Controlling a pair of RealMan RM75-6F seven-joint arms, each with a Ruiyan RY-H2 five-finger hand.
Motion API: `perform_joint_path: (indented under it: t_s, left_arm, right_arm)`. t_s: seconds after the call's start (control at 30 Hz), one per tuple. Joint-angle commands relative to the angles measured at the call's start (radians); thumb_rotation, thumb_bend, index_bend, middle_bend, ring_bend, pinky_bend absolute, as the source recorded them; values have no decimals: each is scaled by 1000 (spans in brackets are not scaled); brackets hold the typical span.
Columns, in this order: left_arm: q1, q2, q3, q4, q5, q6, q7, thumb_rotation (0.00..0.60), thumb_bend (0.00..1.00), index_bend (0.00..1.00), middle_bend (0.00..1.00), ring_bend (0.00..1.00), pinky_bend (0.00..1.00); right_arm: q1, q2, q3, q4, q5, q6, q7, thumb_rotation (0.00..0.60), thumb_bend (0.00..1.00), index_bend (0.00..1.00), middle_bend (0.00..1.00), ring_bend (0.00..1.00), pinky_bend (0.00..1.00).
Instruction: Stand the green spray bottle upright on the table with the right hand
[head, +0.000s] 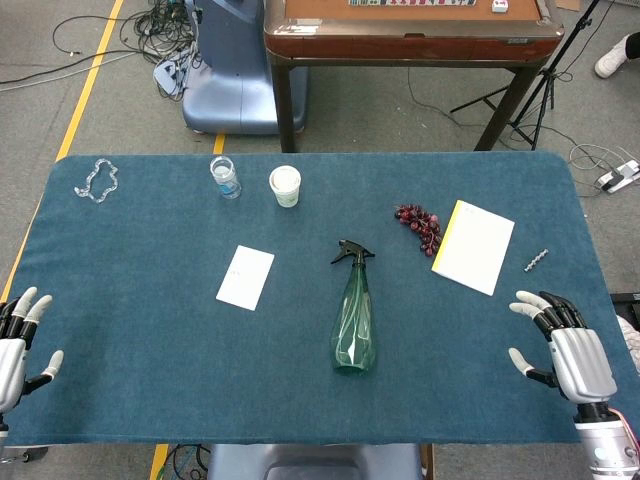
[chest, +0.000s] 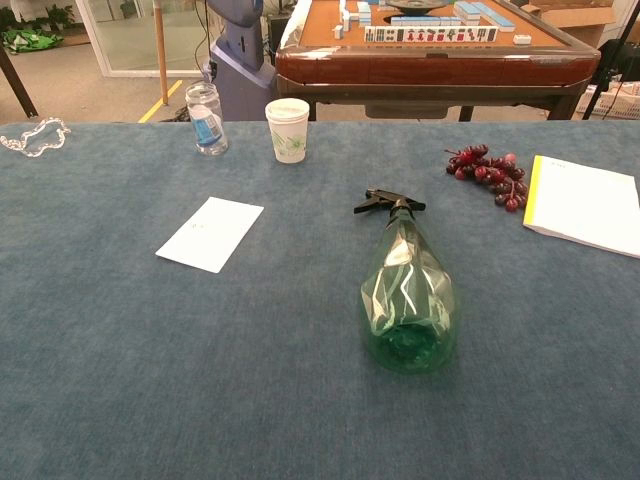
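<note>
The green spray bottle (head: 354, 322) lies on its side in the middle of the blue table, its black trigger head (head: 351, 253) pointing away from me and its base toward the front edge. The chest view shows the same spray bottle (chest: 408, 295) lying flat, with its nozzle (chest: 388, 203) at the far end. My right hand (head: 565, 343) hovers near the table's front right corner, fingers apart, holding nothing, well to the right of the bottle. At the front left edge, my left hand (head: 20, 340) is also open and empty. Neither hand shows in the chest view.
A white card (head: 245, 277) lies left of the bottle. A paper cup (head: 285, 186) and a small clear bottle (head: 225, 177) stand at the back. Grapes (head: 418, 226), a yellow-edged notebook (head: 473, 246) and a screw (head: 536, 260) sit to the right. A chain (head: 97, 181) lies far left.
</note>
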Motion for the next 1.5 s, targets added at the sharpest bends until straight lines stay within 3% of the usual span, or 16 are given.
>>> perform_joint_path:
  t_s: [0.03, 0.57, 0.7, 1.07, 1.5]
  left_arm:
    - [0, 0, 0, 1, 0, -1, 0, 600, 359, 93, 0, 0, 0]
    - [-2, -2, 1, -4, 6, -1, 2, 600, 360, 93, 0, 0, 0]
    - [-3, 0, 0, -7, 6, -1, 6, 600, 359, 93, 0, 0, 0]
    - [-1, 3, 1, -17, 7, 4, 14, 600, 359, 93, 0, 0, 0]
    - [7, 6, 5, -25, 6, 11, 23, 600, 360, 93, 0, 0, 0]
  right_arm:
    - [1, 0, 0, -1, -1, -1, -1, 600, 261, 288, 200, 93, 133]
    - [29, 3, -4, -5, -13, -38, -14, 600, 253, 288, 221, 93, 133]
    - [68, 9, 0, -18, -29, -88, -17, 600, 315, 288, 225, 93, 133]
    - [272, -9, 39, -49, -66, -336, -9, 600, 605, 288, 294, 93, 133]
    - [533, -192, 121, 37, -3, -591, -29, 600, 625, 288, 307, 95, 133]
